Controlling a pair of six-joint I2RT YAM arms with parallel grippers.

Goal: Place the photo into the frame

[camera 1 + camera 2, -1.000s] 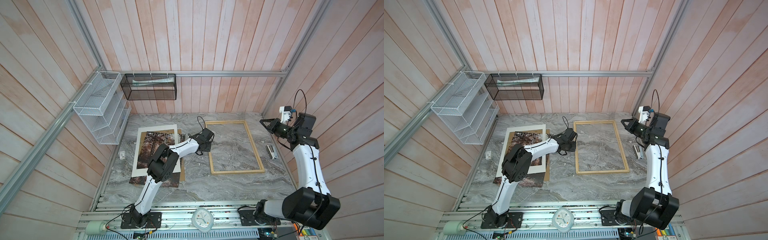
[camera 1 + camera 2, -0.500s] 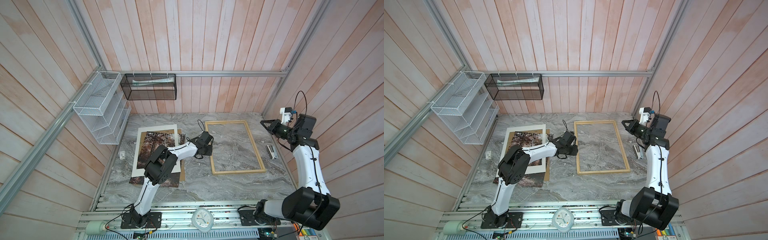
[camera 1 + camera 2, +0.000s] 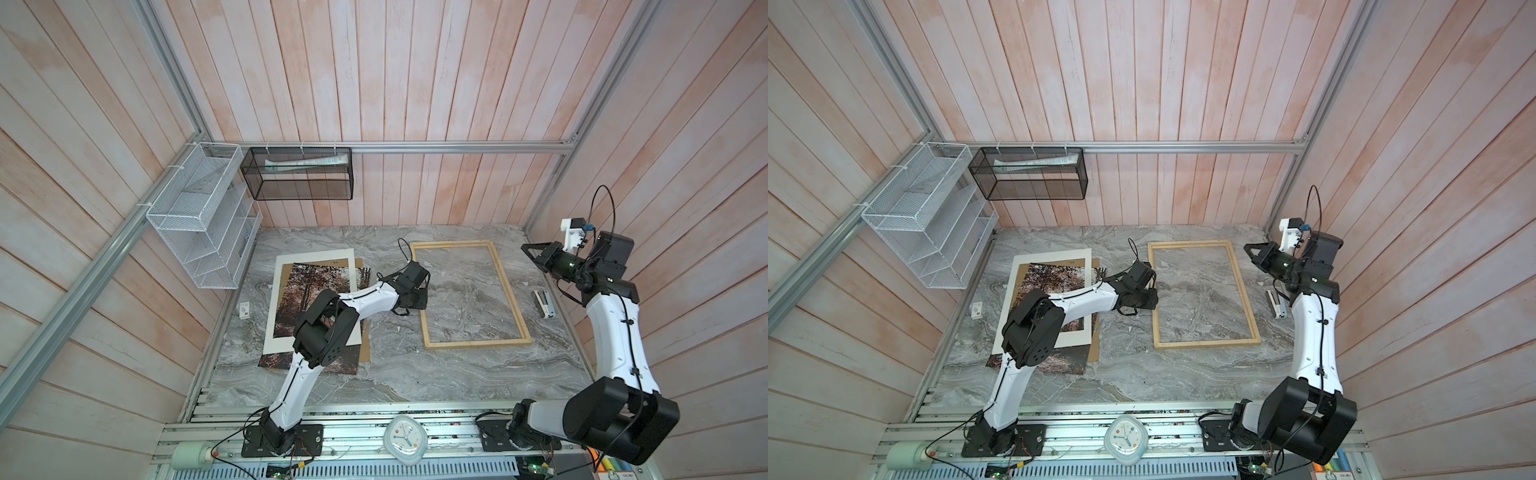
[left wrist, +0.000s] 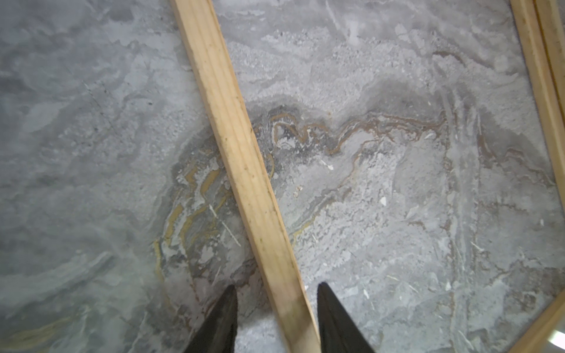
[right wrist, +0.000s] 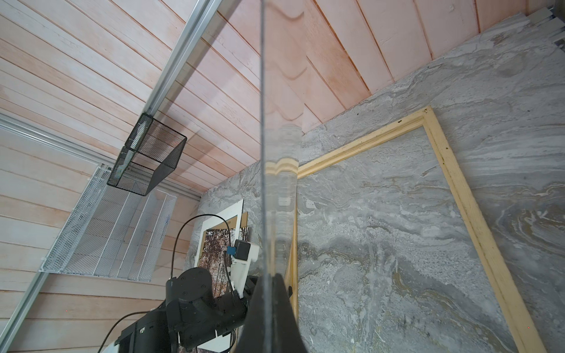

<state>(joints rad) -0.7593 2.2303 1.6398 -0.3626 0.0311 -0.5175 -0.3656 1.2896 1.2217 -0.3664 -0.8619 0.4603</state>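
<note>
Photo (image 3: 307,284): flat on the desk (image 3: 415,374), left side, under the white mat (image 3: 316,255), well apart from the frame (image 3: 478,343).
Left claw (image 4: 275,285): jaws apart, astride the frame's left slat.
Right claw (image 3: 534,251): clamped on a clear pane (image 5: 279,214), raised on edge.
Risk: a skewed close could drag the frame, and the pane could slip.

Marble tabletop (image 3: 395,374) bears the frame (image 3: 478,343), brown board (image 3: 365,351) and white gadget (image 3: 543,304).
</note>
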